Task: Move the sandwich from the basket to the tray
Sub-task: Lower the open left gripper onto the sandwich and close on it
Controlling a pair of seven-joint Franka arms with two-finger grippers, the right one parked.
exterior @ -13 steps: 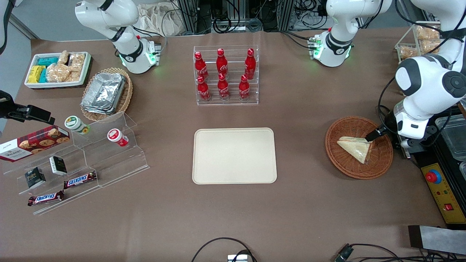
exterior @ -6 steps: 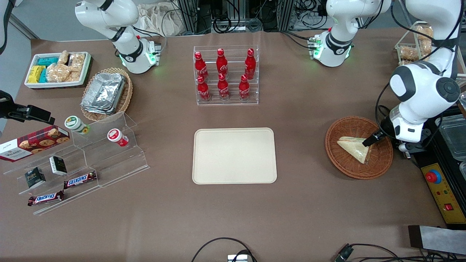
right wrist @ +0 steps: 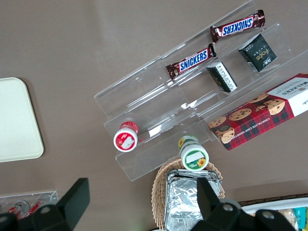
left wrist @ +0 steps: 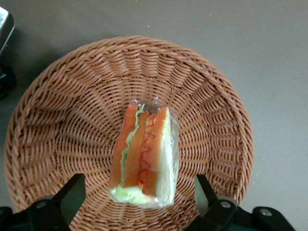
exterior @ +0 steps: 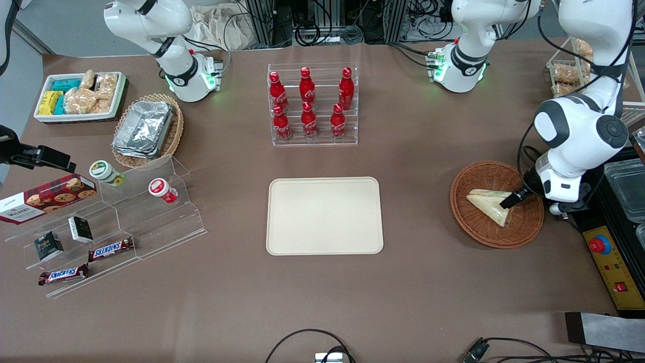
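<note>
Right now the gripper (left wrist: 139, 199) hangs low over the basket (exterior: 478, 176), its fingers (left wrist: 72, 192) spread wide to either side of the sandwich (exterior: 491, 204).

Down in the wicker sits the sandwich (left wrist: 144, 156), wrapped in clear film, its orange and green filling edge turned up toward the wrist camera, one fingertip (exterior: 508, 200) showing dark at its thick end in the front view. Nothing is pinched: there is a gap between each finger and the wrap. The basket (left wrist: 211, 96) lies toward the working arm's end of the table, and the cream tray (exterior: 325, 216) lies well apart at the table's middle, with a clear rack of red bottles (exterior: 312, 103) farther from the front camera.
</note>
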